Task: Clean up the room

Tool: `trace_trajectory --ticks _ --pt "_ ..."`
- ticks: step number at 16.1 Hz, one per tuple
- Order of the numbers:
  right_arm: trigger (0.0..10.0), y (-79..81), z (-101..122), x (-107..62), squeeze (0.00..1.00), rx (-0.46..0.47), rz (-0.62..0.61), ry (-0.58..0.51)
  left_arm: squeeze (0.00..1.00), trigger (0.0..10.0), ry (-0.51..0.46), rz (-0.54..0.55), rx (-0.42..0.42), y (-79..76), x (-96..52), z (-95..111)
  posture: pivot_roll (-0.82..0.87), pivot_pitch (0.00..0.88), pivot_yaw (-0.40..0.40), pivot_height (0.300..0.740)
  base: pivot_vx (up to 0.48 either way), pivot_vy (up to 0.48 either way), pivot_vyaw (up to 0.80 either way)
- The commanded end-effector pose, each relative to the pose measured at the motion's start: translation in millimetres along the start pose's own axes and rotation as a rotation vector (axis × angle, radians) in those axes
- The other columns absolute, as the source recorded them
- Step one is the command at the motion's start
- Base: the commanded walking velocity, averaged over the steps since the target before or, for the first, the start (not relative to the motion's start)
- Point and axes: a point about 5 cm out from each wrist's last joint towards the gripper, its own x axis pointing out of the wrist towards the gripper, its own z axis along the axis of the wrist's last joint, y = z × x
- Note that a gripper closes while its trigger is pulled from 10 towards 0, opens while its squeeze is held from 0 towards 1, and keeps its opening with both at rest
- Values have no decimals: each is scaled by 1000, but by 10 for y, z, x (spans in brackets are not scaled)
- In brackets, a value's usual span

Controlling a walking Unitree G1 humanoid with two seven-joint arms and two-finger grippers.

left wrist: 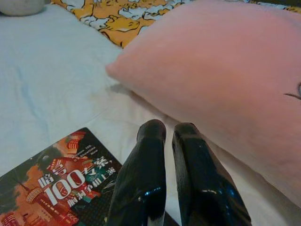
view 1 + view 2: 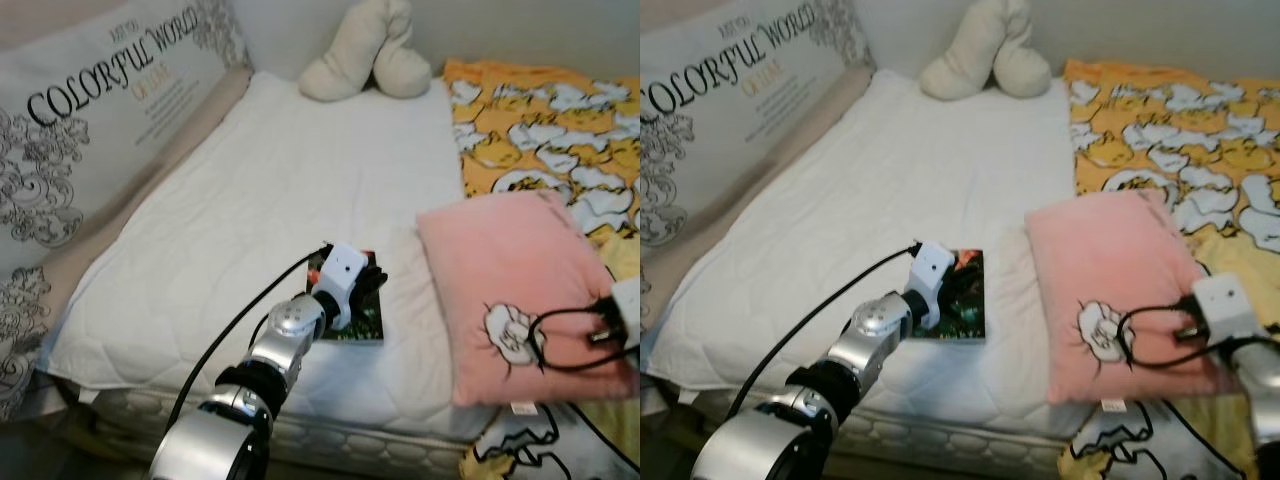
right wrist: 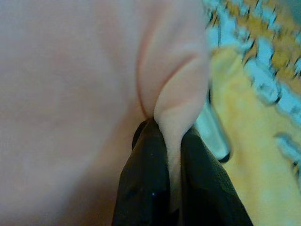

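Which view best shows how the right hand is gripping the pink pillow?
The right wrist view: both black fingers pinch a fold of the pink pillow between them. The eye views show the whole pillow, with the right hand at its edge, the pinch hidden.

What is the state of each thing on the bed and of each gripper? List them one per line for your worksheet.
pink pillow: lying on the bed, its edge pinched by the right gripper.
book: flat, closed, cover up, beside the pillow.
left gripper: slightly open, empty, over the book's edge.
yellow blanket: spread, rumpled.
cream plush toy: resting at the bed's far end.
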Motion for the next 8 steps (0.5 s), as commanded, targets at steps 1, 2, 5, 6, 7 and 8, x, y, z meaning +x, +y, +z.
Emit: trace_trajectory --ticks 1,2,5,6,7,8 --pt "10000 152 -151 3 384 27 9 51 0 10000 27 3 15 -3 -19 -49 -50 0 45 732 0 0 0" --pt "10000 202 -203 -2 1000 76 11 60 0 10000 29 5 17 5 -22 -51 -50 0 45 732 0 0 0" --pt "10000 10 -177 -77 1000 102 -113 -5 0 10000 -13 19 15 54 -16 43 -40 0 44 732 0 0 0" --pt "10000 -127 -138 -119 1000 74 -186 -30 0 10000 -35 24 -32 57 -17 54 -38 0 42 732 0 0 0" --pt "10000 -217 -28 -204 1000 146 -268 -151 0 10000 -80 154 -85 146 -75 37 -31 0 38 732 0 0 0" --pt "10000 -68 76 -268 1000 202 -251 -273 0 10000 -85 230 -92 203 -171 -52 -38 0 50 732 0 0 0"
